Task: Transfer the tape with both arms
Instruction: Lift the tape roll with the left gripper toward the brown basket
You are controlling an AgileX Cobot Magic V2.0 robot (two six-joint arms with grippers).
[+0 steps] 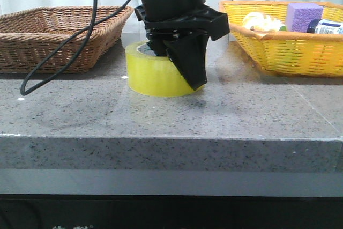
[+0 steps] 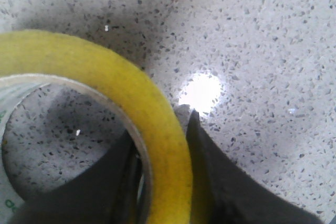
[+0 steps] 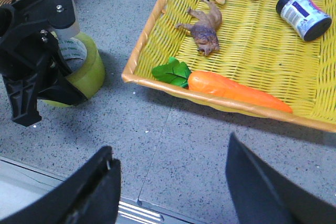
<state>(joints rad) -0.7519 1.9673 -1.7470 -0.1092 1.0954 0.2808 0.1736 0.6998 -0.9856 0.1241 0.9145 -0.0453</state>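
The tape [image 1: 153,76], a wide glossy yellow roll, rests flat on the grey speckled table [image 1: 161,116] near its middle. My left gripper [image 1: 177,65] comes down on it from above. In the left wrist view one black finger sits inside the pale core and the other against the outer wall, so the left gripper [image 2: 160,129] is shut on the tape [image 2: 105,72] at its wall. The right wrist view shows the tape [image 3: 92,69] under the left arm [image 3: 31,51]. My right gripper [image 3: 169,145] hangs open and empty over the table's front edge, away from the roll.
A brown wicker basket [image 1: 53,30] stands at the back left, with a black cable [image 1: 80,52] looping in front of it. A yellow basket [image 1: 284,52] at the back right holds a purple block [image 1: 303,14], a jar [image 3: 304,14], a carrot [image 3: 236,93] and a toy animal [image 3: 205,27].
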